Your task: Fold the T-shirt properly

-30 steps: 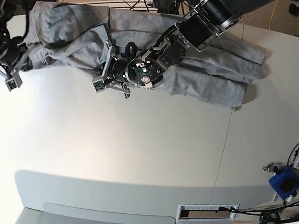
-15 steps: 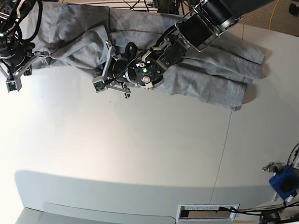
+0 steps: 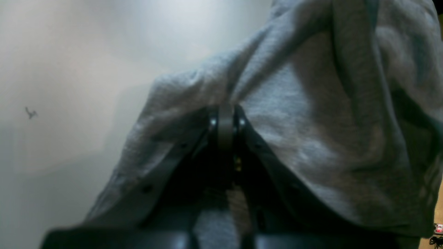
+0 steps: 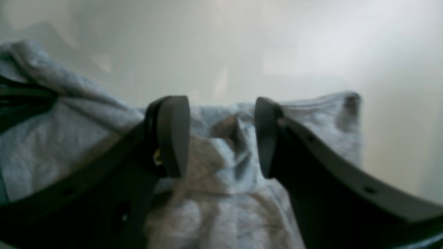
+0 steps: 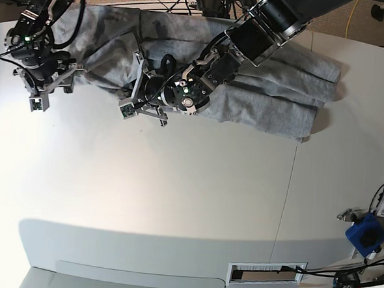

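The heather-grey T-shirt lies crumpled along the far side of the white table, plain side showing. Near the shirt's middle, my left gripper is shut on a raised fold of it. In the left wrist view the jaws meet at the left gripper, with T-shirt cloth draped over them. My right gripper stands open at the shirt's left end. In the right wrist view the right gripper shows two parted fingers, and bunched T-shirt cloth lies between and below them, not pinched.
A seam runs down the table's right part. A blue device and cables sit past the right edge. A vent-like plate sits at the front edge. Carpet and cables lie behind the shirt.
My right arm has shifted a little toward the shirt's middle and its jaws have opened, letting go of the cloth. The shirt's left part has stayed in place. The left arm holds still.
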You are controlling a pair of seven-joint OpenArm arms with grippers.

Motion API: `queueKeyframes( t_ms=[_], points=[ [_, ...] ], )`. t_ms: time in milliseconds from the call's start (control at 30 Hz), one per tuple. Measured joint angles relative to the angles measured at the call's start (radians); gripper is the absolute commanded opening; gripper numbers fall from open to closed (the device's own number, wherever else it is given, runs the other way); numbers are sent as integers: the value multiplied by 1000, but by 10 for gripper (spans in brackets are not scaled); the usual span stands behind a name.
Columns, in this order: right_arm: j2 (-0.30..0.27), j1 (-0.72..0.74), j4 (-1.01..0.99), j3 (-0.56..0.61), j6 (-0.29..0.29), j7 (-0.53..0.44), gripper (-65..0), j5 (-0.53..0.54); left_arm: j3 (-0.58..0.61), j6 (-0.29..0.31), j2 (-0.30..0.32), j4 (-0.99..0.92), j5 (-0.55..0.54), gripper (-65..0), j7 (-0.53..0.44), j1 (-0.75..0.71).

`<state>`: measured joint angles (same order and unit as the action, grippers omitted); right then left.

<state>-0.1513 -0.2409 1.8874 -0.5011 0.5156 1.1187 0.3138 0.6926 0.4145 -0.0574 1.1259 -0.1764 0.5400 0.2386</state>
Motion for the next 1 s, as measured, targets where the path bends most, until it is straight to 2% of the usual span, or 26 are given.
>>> queueKeyframes(
  t_ms=[33,167,233,400,533,833,1000],
  points=[
    [5,0,-17,0,1,-19,-343,-6,0,0,0,0,0,-650,0,0],
    [5,8,-124,0,-76,-62,-343,-79,0,0,0,0,0,-650,0,0],
    [5,19,-178,0,-86,-68,-343,-84,0,0,0,0,0,-650,1,0],
    [4,50,-204,-1,-88,-68,-343,-55,0,0,0,0,-4,-650,6,0],
    [4,69,-204,-1,-90,-19,-344,-52,0,0,0,0,-4,-650,6,-3],
    [4,72,-204,-1,-90,-3,-344,-51,-1,-4,0,0,-4,-650,0,-8],
    [5,67,-158,-1,-89,38,-346,-52,-1,-4,0,0,-4,-650,1,-8]
  ],
)
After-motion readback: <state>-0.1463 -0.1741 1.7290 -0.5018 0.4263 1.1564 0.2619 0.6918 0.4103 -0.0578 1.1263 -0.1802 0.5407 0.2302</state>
